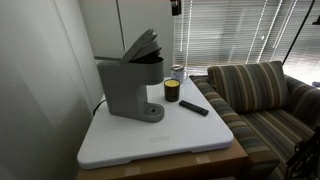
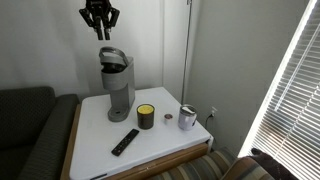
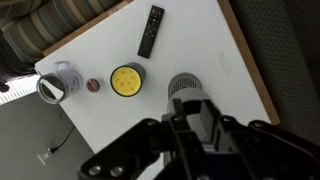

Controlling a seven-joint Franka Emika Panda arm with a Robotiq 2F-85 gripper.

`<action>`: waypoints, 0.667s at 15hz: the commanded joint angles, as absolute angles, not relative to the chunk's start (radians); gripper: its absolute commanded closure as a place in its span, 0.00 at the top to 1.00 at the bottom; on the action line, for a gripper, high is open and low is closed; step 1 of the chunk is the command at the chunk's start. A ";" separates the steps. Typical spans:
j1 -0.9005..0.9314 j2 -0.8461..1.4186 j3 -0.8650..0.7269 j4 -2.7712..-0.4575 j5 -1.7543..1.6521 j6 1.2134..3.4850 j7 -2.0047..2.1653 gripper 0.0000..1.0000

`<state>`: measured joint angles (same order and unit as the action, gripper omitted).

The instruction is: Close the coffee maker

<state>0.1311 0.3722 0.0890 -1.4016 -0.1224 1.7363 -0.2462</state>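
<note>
The grey coffee maker stands at the back of the white table, also in an exterior view. Its hinged top lid is raised and tilted back, with the dark brew head exposed. My gripper hangs in the air near the machine, mostly closed and empty, touching nothing. Only its tip shows at the top edge of an exterior view. In the wrist view the gripper looks straight down on the coffee maker, whose round drip base shows just beyond the fingertips.
On the white table stand a dark jar with a yellow top, a flat black remote and a metal cup. A striped sofa stands beside the table.
</note>
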 commanded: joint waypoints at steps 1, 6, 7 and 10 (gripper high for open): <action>0.151 0.497 0.099 -1.220 -0.128 1.684 -0.219 0.01; 0.166 0.559 0.105 -1.150 -0.105 1.726 -0.186 0.00; 0.167 0.566 0.106 -1.143 -0.099 1.728 -0.179 0.00; 0.175 0.571 0.106 -1.147 -0.090 1.763 -0.161 0.00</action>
<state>0.1743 0.5467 0.1004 -1.1778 -0.1079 1.7418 -0.1746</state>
